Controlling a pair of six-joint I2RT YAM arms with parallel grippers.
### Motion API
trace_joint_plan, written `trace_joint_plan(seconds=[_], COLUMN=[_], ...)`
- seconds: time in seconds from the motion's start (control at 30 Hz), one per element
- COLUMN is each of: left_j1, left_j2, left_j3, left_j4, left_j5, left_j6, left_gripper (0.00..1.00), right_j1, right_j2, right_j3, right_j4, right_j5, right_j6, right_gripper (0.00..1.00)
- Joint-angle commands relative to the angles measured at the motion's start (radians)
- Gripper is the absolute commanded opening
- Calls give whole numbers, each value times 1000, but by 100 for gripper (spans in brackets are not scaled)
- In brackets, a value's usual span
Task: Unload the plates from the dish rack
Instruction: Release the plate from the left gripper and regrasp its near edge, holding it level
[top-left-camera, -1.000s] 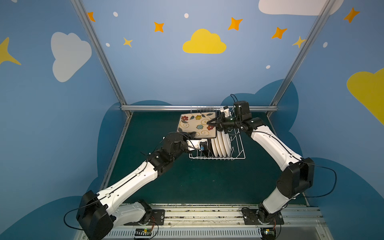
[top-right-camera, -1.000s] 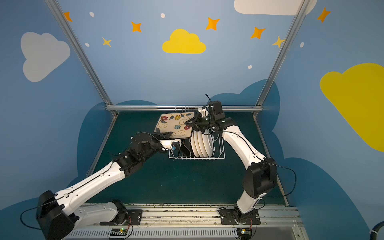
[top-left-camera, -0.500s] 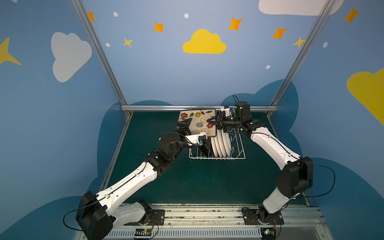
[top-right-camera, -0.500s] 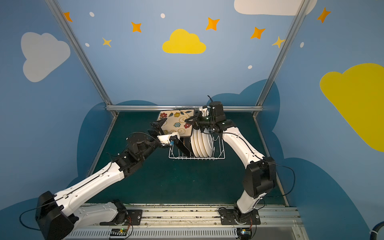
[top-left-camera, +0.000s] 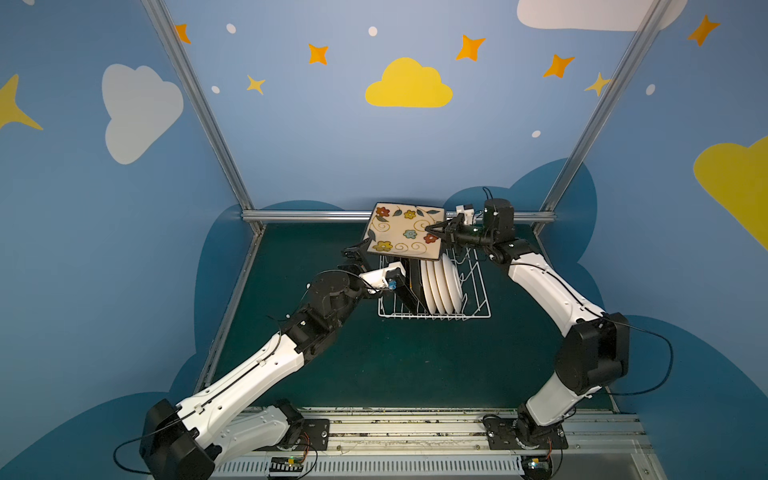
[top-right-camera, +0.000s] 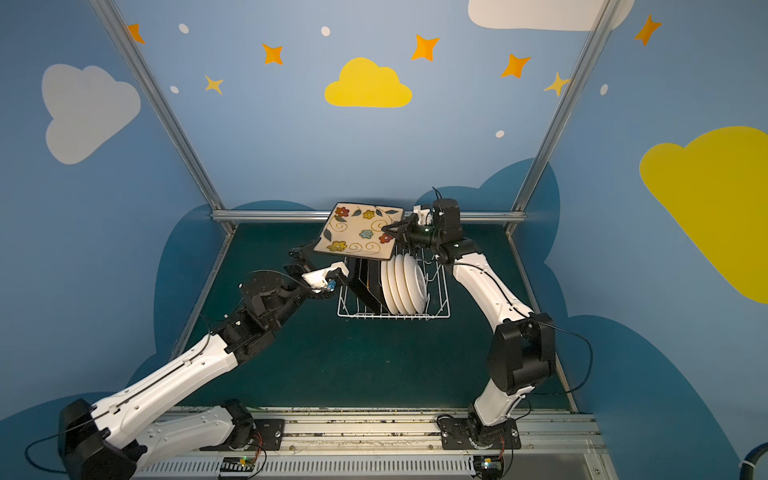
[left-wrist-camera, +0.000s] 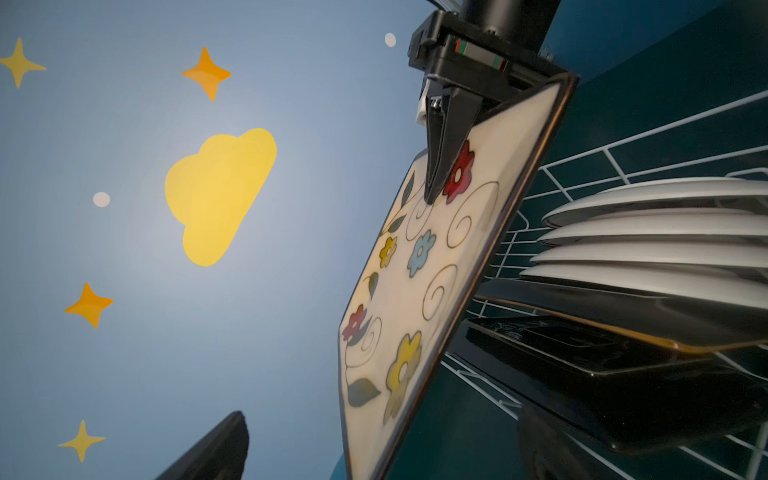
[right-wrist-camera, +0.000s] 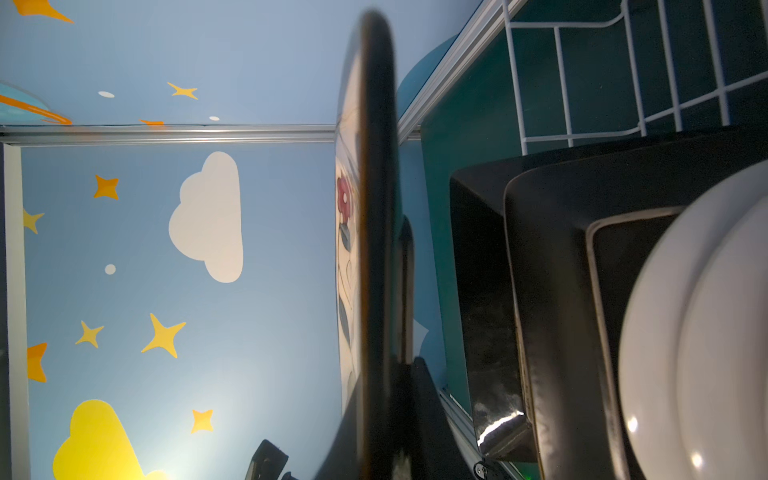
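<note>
Dark green bench (top-left-camera: 415, 365), frame centre: right end effector (top-left-camera: 430, 229) pinches the right edge of a flowered square plate (top-left-camera: 403, 230) held above the dish rack (top-left-camera: 478, 291); left end effector (top-left-camera: 352, 258), jaws wide apart, sits beside the plate's lower-left corner.

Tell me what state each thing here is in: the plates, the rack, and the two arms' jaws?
Flowered plate, lifted above the rack, face up, tilted, pinched at its right edge.
Right gripper, jaws shut on the flowered plate.
Left gripper, jaws wide open, holding nothing.
Round white plates, four, standing on edge in the rack.
Black-backed square plates, in the rack, leaning.
Dish rack, sitting flat, partly loaded.
</note>
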Motion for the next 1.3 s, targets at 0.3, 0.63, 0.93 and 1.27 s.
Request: trace_joint_plan(seconds=[0.3,0.63,0.93,1.27], left_j1=[200,439,534,533], left_j2=[-139,44,251,432], left_j3=[134,402,501,532], left_j4=[-340,-590,-563,-402], left_j5=[180,499,923,1150], left_j6=[-614,-1059,-1310,-1539], left_gripper=[100,100,100,100], right_j1=[-72,-97,-99,-86], right_j2=[-128,-171,-175,-161], right_j3=[25,-48,-66,-87], right_j4=[80,150,163,233], right_j5=[-71,-126,-164,-186], right_j6=[-120,-170,-222,-229], right_gripper=[0,0,0,0])
